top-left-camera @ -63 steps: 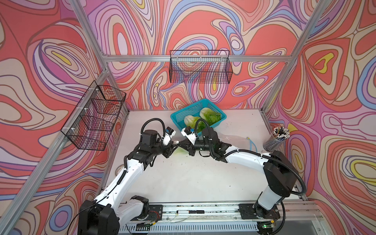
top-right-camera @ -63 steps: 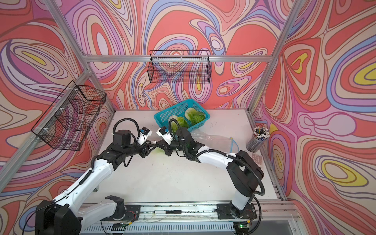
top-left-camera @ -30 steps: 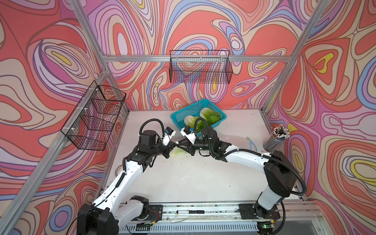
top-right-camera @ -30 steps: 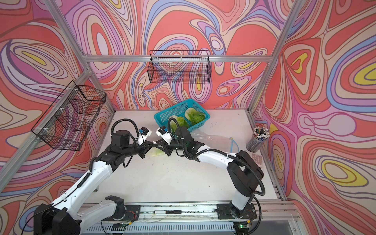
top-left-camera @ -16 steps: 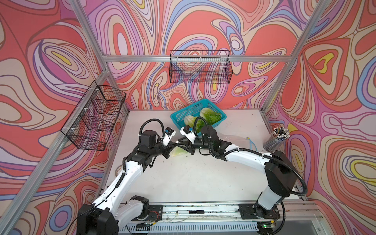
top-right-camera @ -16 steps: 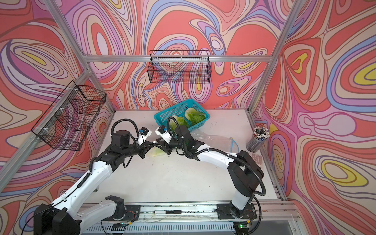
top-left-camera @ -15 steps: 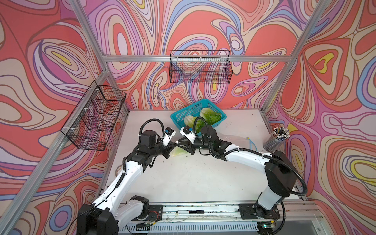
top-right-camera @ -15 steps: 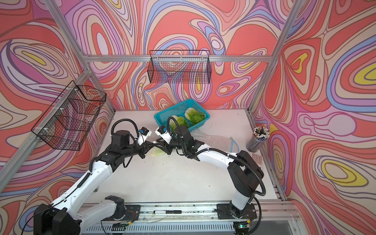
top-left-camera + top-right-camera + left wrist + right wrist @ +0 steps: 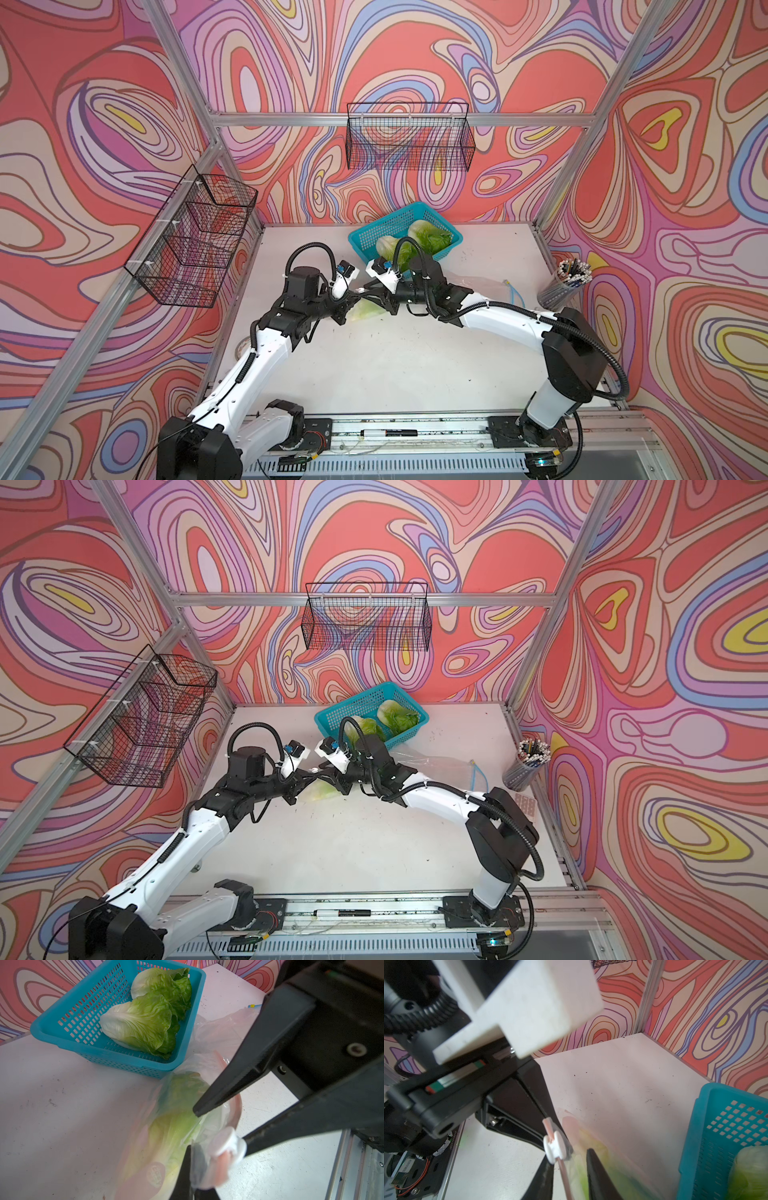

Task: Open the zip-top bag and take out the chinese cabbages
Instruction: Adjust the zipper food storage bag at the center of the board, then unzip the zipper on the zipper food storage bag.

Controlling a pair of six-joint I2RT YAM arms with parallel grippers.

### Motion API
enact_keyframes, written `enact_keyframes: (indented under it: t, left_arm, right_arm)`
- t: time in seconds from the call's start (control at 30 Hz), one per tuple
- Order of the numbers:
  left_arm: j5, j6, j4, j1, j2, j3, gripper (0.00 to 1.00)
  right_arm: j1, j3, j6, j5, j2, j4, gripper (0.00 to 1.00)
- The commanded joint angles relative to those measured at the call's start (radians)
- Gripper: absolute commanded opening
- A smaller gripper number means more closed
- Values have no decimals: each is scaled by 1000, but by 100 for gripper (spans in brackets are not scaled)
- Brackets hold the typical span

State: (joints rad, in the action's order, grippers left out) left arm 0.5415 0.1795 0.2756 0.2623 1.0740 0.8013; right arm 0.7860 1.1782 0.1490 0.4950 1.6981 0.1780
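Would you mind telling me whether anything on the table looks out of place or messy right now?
Only minor things: small dark specks and scuffs dot the white table, and an empty-looking clear bag lies crumpled beside the blue basket. Nothing looks spilled or damaged.

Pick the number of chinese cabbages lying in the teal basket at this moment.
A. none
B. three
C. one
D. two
D: the teal basket holds two chinese cabbages side by side, while the third cabbage shows through the clear zip-top bag beside the basket.
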Motion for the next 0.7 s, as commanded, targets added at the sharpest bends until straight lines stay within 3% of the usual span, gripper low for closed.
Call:
enact_keyframes:
  t: [0.0, 0.67]
  left_arm:
    - [3, 3, 26, 3, 5, 36, 0]
    - [2, -15, 39, 3, 42, 51, 0]
  right_arm:
    - [-3, 23, 28, 18, -29, -6, 27]
    - [9, 33, 84, 2, -53, -42, 26]
